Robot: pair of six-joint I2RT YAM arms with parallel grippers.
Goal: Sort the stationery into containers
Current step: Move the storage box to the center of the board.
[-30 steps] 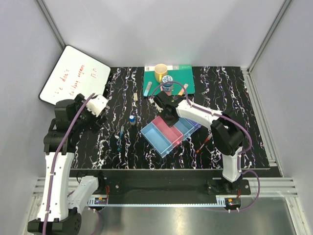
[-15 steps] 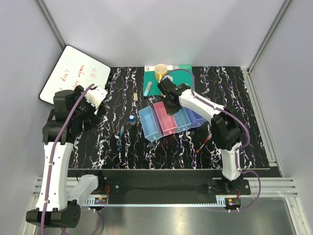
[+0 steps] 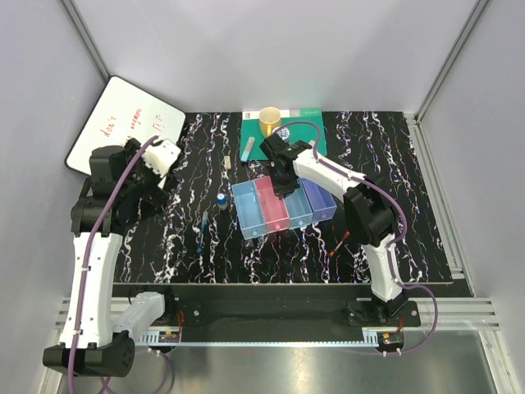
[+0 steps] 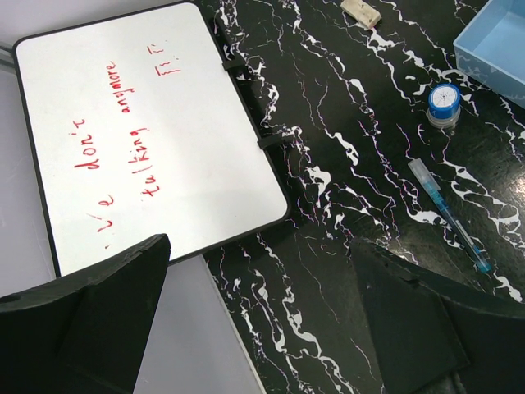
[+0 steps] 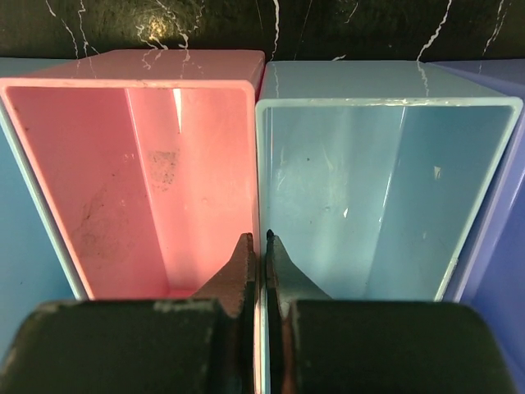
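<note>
The containers (image 3: 246, 213) are four joined trays in a row: light blue, pink (image 3: 273, 207), light blue, purple (image 3: 321, 197). My right gripper (image 3: 282, 179) is shut on the wall between the pink tray (image 5: 131, 164) and the light blue tray (image 5: 385, 180), with one finger (image 5: 243, 267) inside each. All trays look empty. My left gripper (image 4: 262, 328) is open and empty above the whiteboard's corner. A blue-capped bottle (image 3: 222, 199), a thin blue pen (image 3: 203, 230) and a beige eraser (image 3: 226, 163) lie left of the trays. A red pen (image 3: 339, 244) lies to the right. A teal marker (image 3: 248, 148) lies behind.
A whiteboard (image 3: 123, 127) leans at the back left. A green mat (image 3: 316, 139) with a yellow cup (image 3: 270, 121) is behind the trays, partly covered by my right arm. The left wrist view shows the bottle (image 4: 445, 103), pen (image 4: 449, 215) and eraser (image 4: 361, 10).
My right gripper has dragged and turned the row of trays from a diagonal to nearly level, a little further back. The left arm has shifted slightly.
</note>
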